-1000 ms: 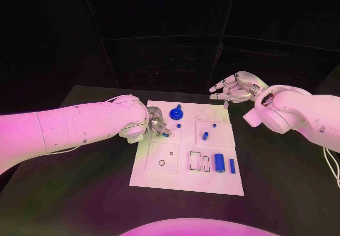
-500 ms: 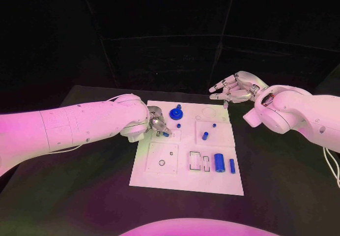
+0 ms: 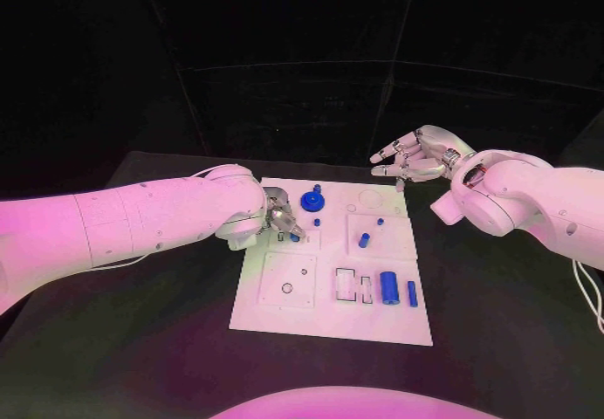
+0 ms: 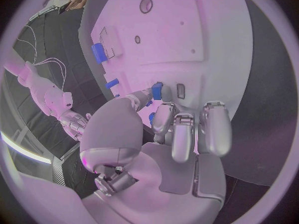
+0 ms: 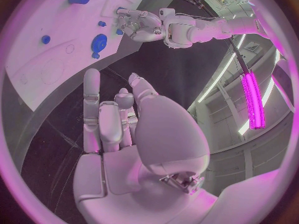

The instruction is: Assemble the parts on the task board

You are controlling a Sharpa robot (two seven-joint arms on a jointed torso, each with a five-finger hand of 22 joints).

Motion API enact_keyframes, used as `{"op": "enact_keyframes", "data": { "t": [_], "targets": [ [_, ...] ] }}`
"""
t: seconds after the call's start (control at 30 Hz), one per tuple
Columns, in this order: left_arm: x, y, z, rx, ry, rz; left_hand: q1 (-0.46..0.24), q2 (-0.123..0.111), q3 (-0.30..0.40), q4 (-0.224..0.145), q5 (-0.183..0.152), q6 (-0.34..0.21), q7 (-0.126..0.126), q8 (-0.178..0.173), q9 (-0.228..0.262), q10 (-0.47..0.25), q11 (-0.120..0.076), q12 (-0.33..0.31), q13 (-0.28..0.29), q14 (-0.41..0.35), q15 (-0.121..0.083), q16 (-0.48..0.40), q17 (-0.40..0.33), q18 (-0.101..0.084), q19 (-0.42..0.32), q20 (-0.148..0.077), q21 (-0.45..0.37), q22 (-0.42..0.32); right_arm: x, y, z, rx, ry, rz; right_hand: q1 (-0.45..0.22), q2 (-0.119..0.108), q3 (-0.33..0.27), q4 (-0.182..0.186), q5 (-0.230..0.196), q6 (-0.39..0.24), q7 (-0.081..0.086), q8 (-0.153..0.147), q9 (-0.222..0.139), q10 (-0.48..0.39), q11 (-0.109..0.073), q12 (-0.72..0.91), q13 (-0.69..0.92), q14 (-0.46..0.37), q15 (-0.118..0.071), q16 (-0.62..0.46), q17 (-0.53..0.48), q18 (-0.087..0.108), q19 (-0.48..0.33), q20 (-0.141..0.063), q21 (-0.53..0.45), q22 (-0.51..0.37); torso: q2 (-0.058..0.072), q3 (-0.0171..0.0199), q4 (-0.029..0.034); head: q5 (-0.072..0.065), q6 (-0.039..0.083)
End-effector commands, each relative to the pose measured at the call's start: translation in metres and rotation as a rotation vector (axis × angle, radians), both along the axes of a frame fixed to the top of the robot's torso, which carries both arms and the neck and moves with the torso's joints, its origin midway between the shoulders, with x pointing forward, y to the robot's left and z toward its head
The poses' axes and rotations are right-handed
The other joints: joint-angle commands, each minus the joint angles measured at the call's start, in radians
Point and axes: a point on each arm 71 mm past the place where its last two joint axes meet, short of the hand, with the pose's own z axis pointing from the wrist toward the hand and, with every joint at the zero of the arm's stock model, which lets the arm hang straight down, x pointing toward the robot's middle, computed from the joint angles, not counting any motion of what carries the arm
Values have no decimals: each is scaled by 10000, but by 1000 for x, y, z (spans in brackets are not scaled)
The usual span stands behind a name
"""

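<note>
The white task board (image 3: 330,307) lies in the middle of the table. My left hand (image 3: 273,218) hovers low over its near-left upper section and pinches a small blue part (image 3: 293,236) between thumb and a finger. In the left wrist view that blue part (image 4: 156,90) sits at the fingertips (image 4: 177,119), right beside a small rectangular slot (image 4: 181,90) in the board (image 4: 206,35). A blue gear (image 3: 312,204) stands on the far part of the board. My right hand (image 3: 415,157) is raised beyond the board's far right corner, fingers apart and empty.
Small blue pegs (image 3: 364,240) stand mid-board, and a blue cylinder (image 3: 390,289) and a blue bar (image 3: 412,294) lie near the board's right edge. The right wrist view shows the gear (image 5: 99,42) and my left hand (image 5: 140,25) across the board (image 5: 37,59).
My left hand has edged very slightly toward the far side of the board, the blue part still in its pinch. The right hand has stayed put.
</note>
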Motion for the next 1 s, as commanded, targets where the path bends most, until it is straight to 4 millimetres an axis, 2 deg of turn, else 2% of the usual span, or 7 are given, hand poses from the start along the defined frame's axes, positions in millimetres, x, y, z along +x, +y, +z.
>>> {"op": "enact_keyframes", "data": {
  "t": [0.03, 0.3, 0.63, 1.0],
  "targets": [
    [-2, -1, -4, 183, 210, -143, -78, 24, -137, 25, -36, 92, -21, 30, 12, 85, 3, 50, 20, 1032, -82, 31, 2634, -88, 51, -14, 25, 174, 0, 0, 2, 11, -66, -2, -88, 14, -10, 50, 24, -51, -15, 36, -7, -78, -14, -42, -2, 203, 48, -11, 9, 50, 16, 48, -58, -10, 1, -3, 10, -1, 8],
    [-1, -1, -4, 198, 190, -106, -293, 169, -494, 318, -30, 190, -51, 61, 10, 134, -23, 91, 61, 1032, -106, 31, 2634, -99, 90, -42, 39, 225, 0, 0, 2, 10, -63, -6, -88, 14, -10, 50, 24, -51, -15, 36, -7, -78, -14, -42, -2, 203, 48, -11, 9, 50, 16, 48, -58, -10, -3, -1, 10, -2, -2],
    [1, -1, -4, 224, 192, -88, -561, 209, -944, 649, -33, 292, -79, 119, 26, 164, -44, 103, 69, 1032, -125, 31, 2634, -104, 114, -62, 38, 256, 0, 0, 2, 8, -57, -9, -100, 14, -12, 61, 27, -52, -14, 39, -6, -72, -13, -30, 6, 206, 48, -3, 22, 50, 17, 49, -60, -11, 1, -1, 14, -17, 1],
    [3, 0, -4, 285, 199, -28, -1025, 106, -2310, 1300, -76, 360, -91, 168, 38, 180, -50, 99, 62, 1032, -135, 31, 2634, -109, 132, -75, 16, 290, -1, 0, 2, 9, -59, -15, -136, 8, -23, 88, 27, -56, -14, 46, -4, -77, -11, -38, -6, 202, 50, -20, 6, 50, 17, 51, -65, -12, -5, -3, 12, -26, 1]
  ]
}}
